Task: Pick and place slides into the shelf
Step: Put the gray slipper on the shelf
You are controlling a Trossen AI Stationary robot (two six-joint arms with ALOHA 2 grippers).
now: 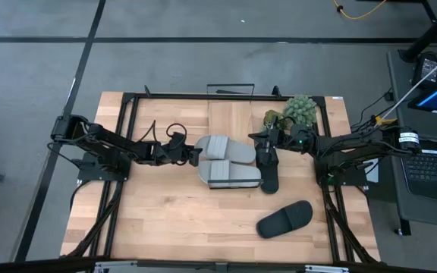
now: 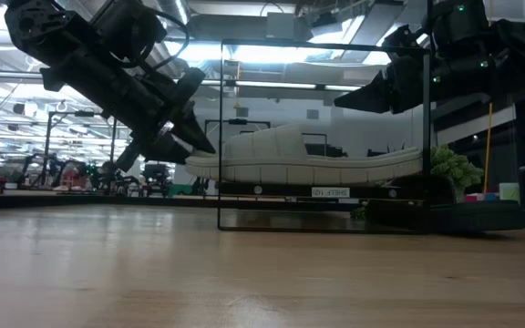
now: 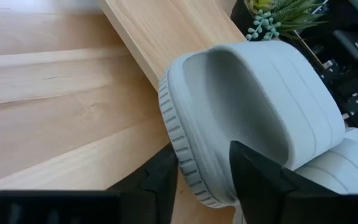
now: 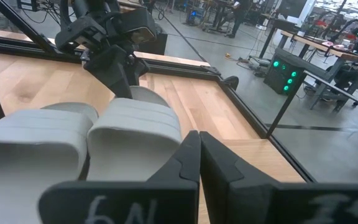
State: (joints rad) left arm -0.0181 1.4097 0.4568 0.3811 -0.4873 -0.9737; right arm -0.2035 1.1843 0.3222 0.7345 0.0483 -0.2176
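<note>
Left wrist view shows the left pincer gripping the toe rim of a light grey slide lying on the shelf at mid-worktop. Release should probably wait until the sole sits flat beside its twin. Closed, the right pincer hovers over a black slide; another black slide lies near the worktop's front-right corner. A workshop lies behind.
</note>
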